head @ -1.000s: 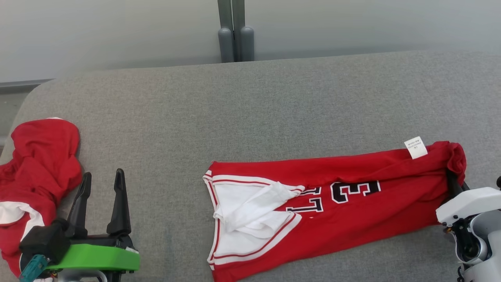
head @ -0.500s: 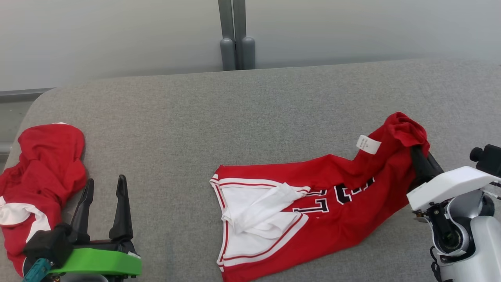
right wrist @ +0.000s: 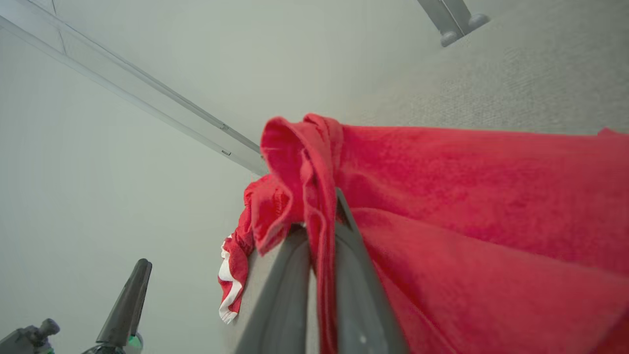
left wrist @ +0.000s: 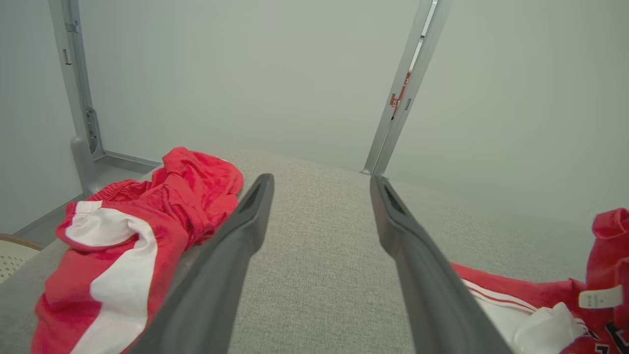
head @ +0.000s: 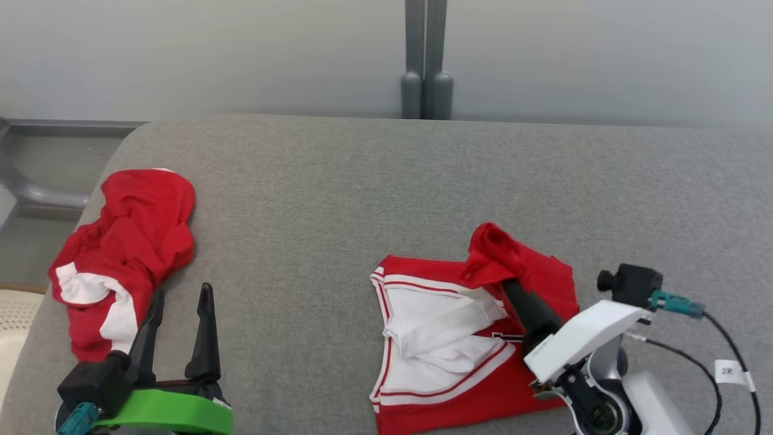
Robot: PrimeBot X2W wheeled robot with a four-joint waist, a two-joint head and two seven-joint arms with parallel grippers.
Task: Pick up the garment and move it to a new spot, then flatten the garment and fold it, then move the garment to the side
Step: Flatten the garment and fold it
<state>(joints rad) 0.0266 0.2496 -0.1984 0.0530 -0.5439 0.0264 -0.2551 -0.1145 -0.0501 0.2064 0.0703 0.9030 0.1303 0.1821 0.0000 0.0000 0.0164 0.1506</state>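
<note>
Right pincer (head: pixel 504 279) is pinching the jersey's (head: pixel 435 338) red end, raised above the table (head: pixel 338 199). The white-trimmed end is lying flat at 8 o'clock from it. Left pincer (head: pixel 181 296) is resting spread, well apart at 9. I'm judging the right arm nearer.

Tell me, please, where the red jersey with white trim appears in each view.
Head view: red jersey, lower centre-right on the grey fabric surface.
Left wrist view: bottom right corner.
Right wrist view: right half, pinched in the right gripper.
Shared landmark: grey post behind the surface.
</note>
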